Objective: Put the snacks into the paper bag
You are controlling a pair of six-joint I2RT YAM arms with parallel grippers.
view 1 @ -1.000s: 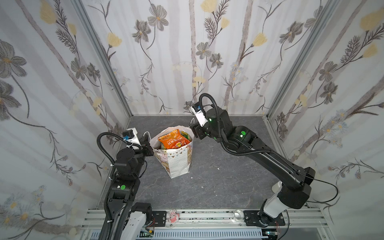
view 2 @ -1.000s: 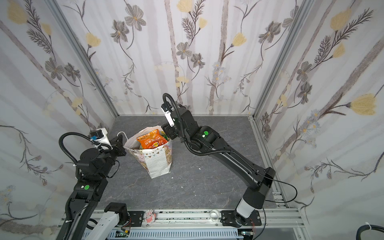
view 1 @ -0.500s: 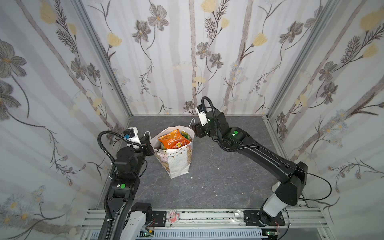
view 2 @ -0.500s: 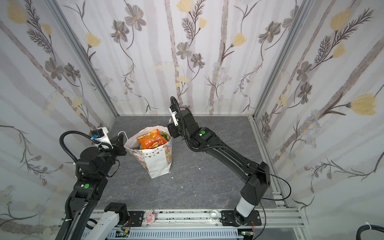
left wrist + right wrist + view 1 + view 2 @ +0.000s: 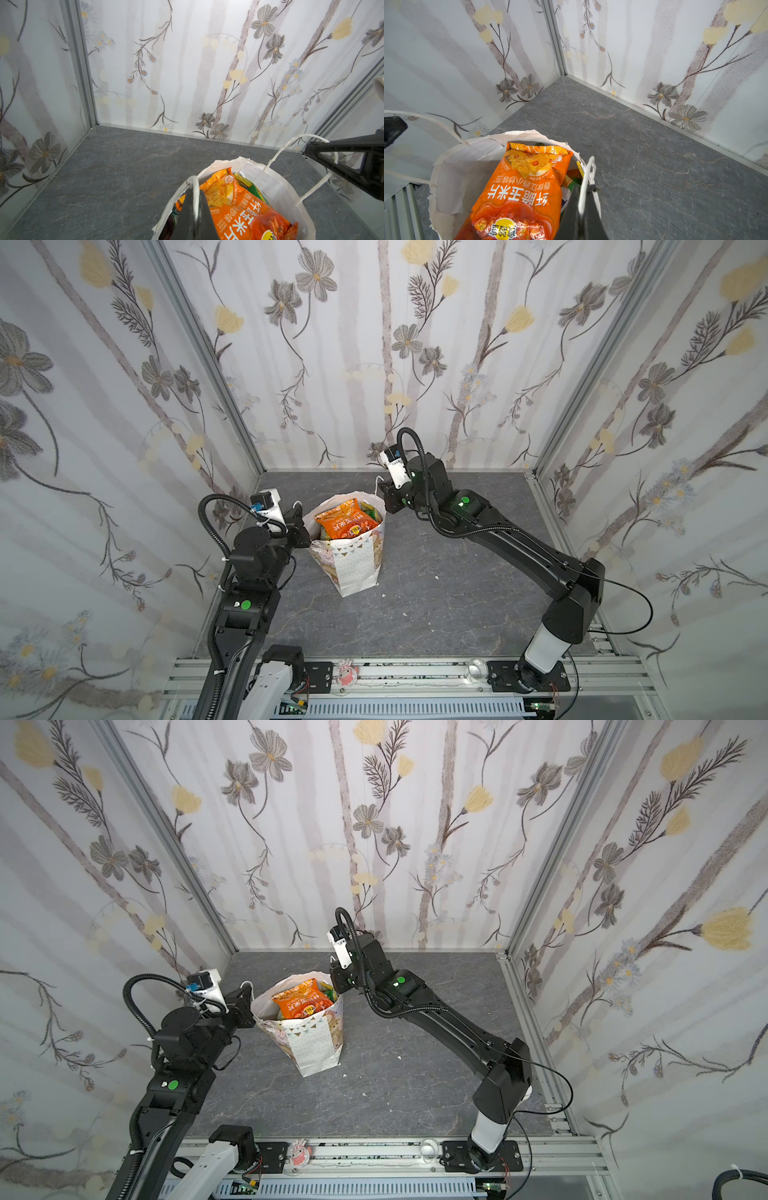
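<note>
The white paper bag stands upright on the grey floor, left of the middle. Snacks fill it: an orange packet lies on top, and green-yellow ones peek out beside it. At the bag's left rim my left gripper is shut on one white cord handle. At the right rim my right gripper is shut on the other cord handle.
Flowered walls close in the floor on three sides. A small red-pink object and a clear round piece sit on the metal rail at the front. A few white crumbs lie right of the bag.
My right gripper has come down to the bag's right rim and its jaws have shut on the cord handle. The left gripper has stayed shut on its handle.
</note>
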